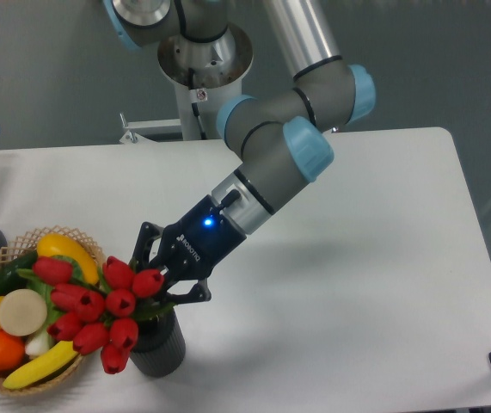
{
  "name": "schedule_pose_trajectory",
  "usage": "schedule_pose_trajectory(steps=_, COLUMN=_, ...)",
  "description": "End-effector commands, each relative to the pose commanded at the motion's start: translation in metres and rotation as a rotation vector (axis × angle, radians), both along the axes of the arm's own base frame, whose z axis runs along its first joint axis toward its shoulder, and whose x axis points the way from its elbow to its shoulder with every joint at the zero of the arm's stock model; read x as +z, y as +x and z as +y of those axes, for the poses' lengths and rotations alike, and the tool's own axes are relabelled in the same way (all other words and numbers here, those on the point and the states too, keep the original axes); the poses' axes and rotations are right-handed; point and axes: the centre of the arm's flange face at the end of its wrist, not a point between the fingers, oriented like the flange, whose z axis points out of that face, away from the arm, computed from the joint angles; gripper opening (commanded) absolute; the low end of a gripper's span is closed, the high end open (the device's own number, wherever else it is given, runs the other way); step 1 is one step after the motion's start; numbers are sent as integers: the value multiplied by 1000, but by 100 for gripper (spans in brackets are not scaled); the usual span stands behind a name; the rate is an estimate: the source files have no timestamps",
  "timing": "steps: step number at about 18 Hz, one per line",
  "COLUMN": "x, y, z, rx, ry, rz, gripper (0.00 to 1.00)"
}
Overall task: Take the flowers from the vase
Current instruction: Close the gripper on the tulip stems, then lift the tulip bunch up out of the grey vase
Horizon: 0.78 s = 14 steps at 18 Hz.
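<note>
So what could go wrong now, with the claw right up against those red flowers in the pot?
The gripper is among the flowers, and whether it grips stems or buds is hidden; buds could be squashed or slip free. The vase stands near the table front edge, so a snagged lift might tip it. The flowers overhang the basket of fruit, so they may brush it when moved.

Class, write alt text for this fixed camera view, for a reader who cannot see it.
A robot arm's end effector reaches into a bunch of red flowers standing in a dark vase on a white table. A wicker basket of fruit and vegetables sits beside the vase.
</note>
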Motion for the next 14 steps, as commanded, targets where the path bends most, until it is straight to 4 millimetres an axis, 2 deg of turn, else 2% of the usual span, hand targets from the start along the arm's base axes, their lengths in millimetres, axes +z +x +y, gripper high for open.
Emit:
schedule_pose_trajectory(steps=11, x=57, y=-20, z=2, rx=53, ry=13, rz=-101, gripper=0)
schedule_pose_trajectory(steps=14, x=59, y=-25, z=0, rx=63, ry=11, rz=-108, gripper=0)
